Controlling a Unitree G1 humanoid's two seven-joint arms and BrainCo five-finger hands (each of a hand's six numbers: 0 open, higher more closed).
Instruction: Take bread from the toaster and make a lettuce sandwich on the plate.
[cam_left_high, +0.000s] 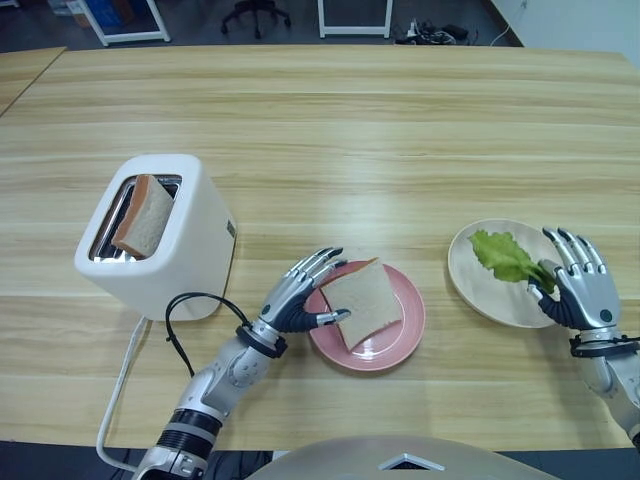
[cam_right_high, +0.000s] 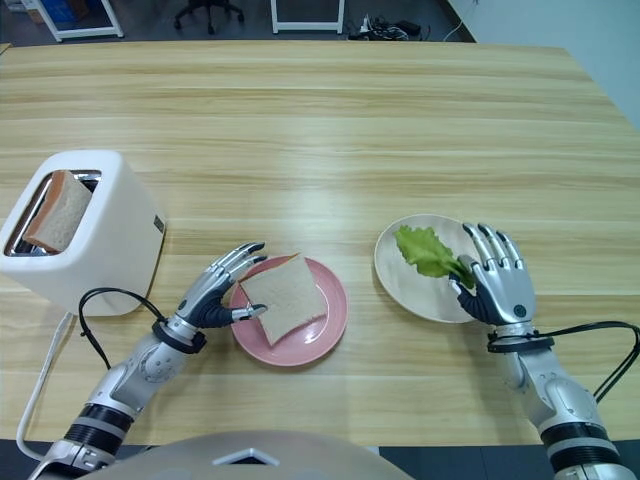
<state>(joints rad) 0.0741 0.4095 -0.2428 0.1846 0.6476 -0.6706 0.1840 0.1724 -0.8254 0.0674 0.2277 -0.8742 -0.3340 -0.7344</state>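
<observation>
Lowest in the frame, the left hand (cam_left_high: 298, 297) sits at the left rim of the pink plate (cam_left_high: 390, 348), fingers spread and straight, the thumb tip touching the near-left edge of the bread slice (cam_left_high: 368, 300) that is tilted over that plate, its left side raised. A black cable (cam_left_high: 178, 325) loops on the wood just left of this wrist. At the lower right, the right hand (cam_right_high: 500, 283) stands palm-up-frame at the near-right rim of the beige plate (cam_right_high: 405, 275), fingers extended and unbent; the lettuce (cam_right_high: 428, 252) is held over that plate with its stem end pinched between the thumb and index finger. The two plates lie apart, with bare wood between them. At mid left stands the white toaster (cam_left_high: 195, 250), a second slice (cam_left_high: 146, 215) tilted in its slot; its lower part is hidden inside. Beyond, the table (cam_left_high: 380, 130) runs open to its far edge, where furniture legs are cut off by the frame's top.
</observation>
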